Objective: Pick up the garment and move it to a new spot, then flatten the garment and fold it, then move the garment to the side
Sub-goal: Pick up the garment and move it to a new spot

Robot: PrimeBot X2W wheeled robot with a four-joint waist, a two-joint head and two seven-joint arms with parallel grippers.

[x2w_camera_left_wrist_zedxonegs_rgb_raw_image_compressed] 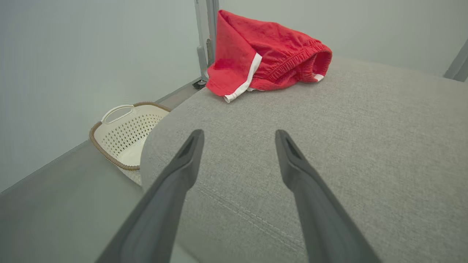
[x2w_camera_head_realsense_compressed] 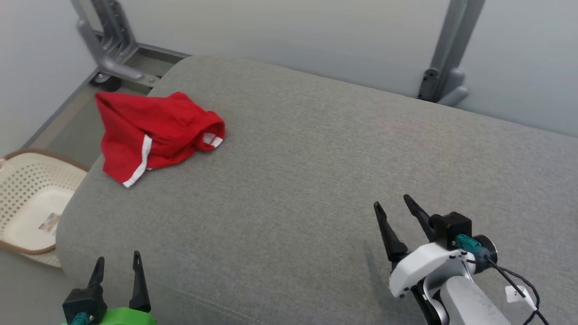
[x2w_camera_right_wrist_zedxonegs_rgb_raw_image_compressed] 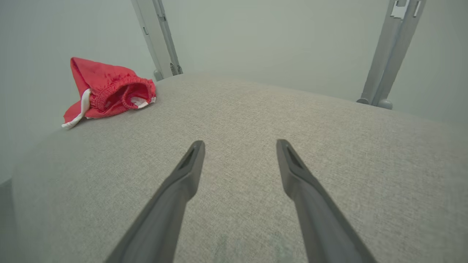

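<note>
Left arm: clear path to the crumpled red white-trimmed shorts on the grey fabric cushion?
Probably yes: the open left gripper points toward the red shorts, with just bare grey cushion between them.

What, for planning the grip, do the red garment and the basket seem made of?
Red garment: soft matte knit cloth, perhaps cotton; it slumps in folds, with a gathered elastic waistband. Basket: likely rigid cream plastic, smooth; regular holes, moulded handle, brown rim.

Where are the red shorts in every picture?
Head view: red shorts upper left, on the grey cushion's far left corner.
Left wrist view: red shorts top middle.
Right wrist view: red shorts upper left.
Shared landmark: the grey metal post behind them.
</note>
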